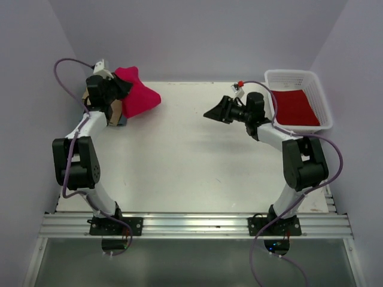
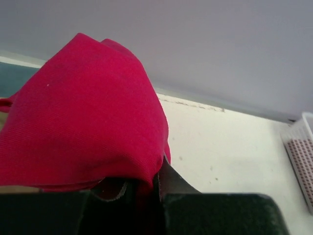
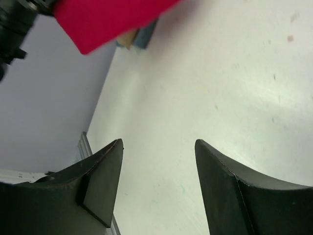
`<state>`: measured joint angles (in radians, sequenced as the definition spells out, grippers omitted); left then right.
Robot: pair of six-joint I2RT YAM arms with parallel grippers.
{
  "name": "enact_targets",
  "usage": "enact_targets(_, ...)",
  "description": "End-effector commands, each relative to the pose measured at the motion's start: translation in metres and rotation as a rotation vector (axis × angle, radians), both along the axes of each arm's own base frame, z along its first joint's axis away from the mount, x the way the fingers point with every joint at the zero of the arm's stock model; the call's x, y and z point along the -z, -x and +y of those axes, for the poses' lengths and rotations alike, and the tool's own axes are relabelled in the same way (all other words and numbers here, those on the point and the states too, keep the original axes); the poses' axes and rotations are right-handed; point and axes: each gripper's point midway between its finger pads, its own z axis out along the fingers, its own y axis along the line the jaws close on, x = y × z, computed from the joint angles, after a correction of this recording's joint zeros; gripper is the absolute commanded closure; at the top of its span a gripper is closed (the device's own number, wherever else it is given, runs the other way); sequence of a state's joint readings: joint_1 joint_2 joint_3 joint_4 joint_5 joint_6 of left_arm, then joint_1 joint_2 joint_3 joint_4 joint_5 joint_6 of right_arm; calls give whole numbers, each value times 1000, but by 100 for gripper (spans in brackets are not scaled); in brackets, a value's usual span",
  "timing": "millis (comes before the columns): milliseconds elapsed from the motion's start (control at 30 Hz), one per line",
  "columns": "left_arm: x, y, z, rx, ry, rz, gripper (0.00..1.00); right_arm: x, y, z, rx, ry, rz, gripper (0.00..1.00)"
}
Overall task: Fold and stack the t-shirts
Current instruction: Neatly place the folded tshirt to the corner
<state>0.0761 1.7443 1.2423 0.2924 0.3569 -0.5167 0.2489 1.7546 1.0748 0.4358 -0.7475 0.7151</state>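
Note:
A bright red t-shirt [image 1: 139, 97] hangs bunched at the table's far left corner, and my left gripper [image 1: 121, 89] is shut on a fold of it. In the left wrist view the red t-shirt [image 2: 83, 122] fills the left half and drapes over my left gripper [image 2: 156, 182]. Beneath it lie a tan t-shirt [image 1: 115, 113] and a blue-grey t-shirt [image 1: 122, 120], mostly hidden. Another red t-shirt [image 1: 293, 107] lies in the basket. My right gripper [image 1: 210, 113] hovers open over the table's far middle, its right gripper [image 3: 159, 143] jaws wide apart with nothing between them.
A white lattice basket [image 1: 318, 89] stands at the far right corner; its corner [image 2: 302, 147] shows in the left wrist view. Grey walls close in the back and sides. The metal rail [image 1: 191, 224] with both arm bases runs along the near edge.

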Motion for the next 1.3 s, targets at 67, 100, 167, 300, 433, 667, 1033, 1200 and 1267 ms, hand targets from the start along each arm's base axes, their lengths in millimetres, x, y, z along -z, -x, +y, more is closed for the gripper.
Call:
enact_targets(67, -68, -21, 75, -219, 7, -179, 100, 50, 24, -3, -19, 65, 94, 36)
enact_targets(100, -73, -21, 83, -225, 45, -196, 100, 56, 31, -2, -27, 69, 106, 36)
enact_targets(167, -80, -23, 117, -277, 60, -247, 100, 59, 38, 1, -41, 75, 113, 36)
enact_targets(300, -107, -34, 152, -279, 112, -337, 100, 76, 56, 10, -84, 143, 135, 37)
enact_targets(433, -119, -44, 184, -303, 136, -389, 100, 91, 64, 13, -100, 185, 167, 37)
enact_targets(667, -77, -50, 193, -290, 244, -337, 100, 93, 64, 18, -113, 222, 175, 37)
enact_targets(1033, 66, 7, 171, -466, 456, -111, 100, 97, 71, 35, -163, 240, 178, 37)
enact_targets(1200, 70, 31, 161, -525, 453, -76, 14, 93, 73, 34, -158, 241, 156, 34)
enact_targets(1267, 63, 35, 160, -551, 410, -61, 0, 90, 74, 35, -162, 239, 153, 33)
